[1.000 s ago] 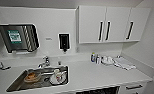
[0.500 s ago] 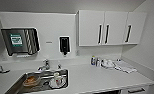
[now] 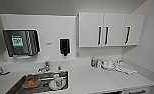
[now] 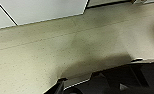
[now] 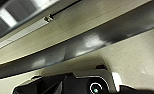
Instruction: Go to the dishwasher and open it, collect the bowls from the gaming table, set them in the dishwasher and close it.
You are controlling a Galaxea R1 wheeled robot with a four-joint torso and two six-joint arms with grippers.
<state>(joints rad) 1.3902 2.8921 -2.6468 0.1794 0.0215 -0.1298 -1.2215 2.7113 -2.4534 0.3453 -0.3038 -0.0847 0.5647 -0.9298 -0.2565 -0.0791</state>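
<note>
White counter [image 3: 98, 77] and sink [image 3: 40, 83] ahead; whether either claw is wide or narrow, cannot tell.

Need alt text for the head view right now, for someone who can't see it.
A white kitchen counter with a steel sink holding dirty dishes at lower left. On the wall hang a paper towel dispenser, a black soap dispenser and white cabinets with black handles.

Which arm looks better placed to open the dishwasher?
Probably the right, though it's a weak call. Its wrist camera faces a dark glossy band under a grey strip, perhaps an appliance front. The left wrist camera faces speckled floor and white cabinet panels.
</note>
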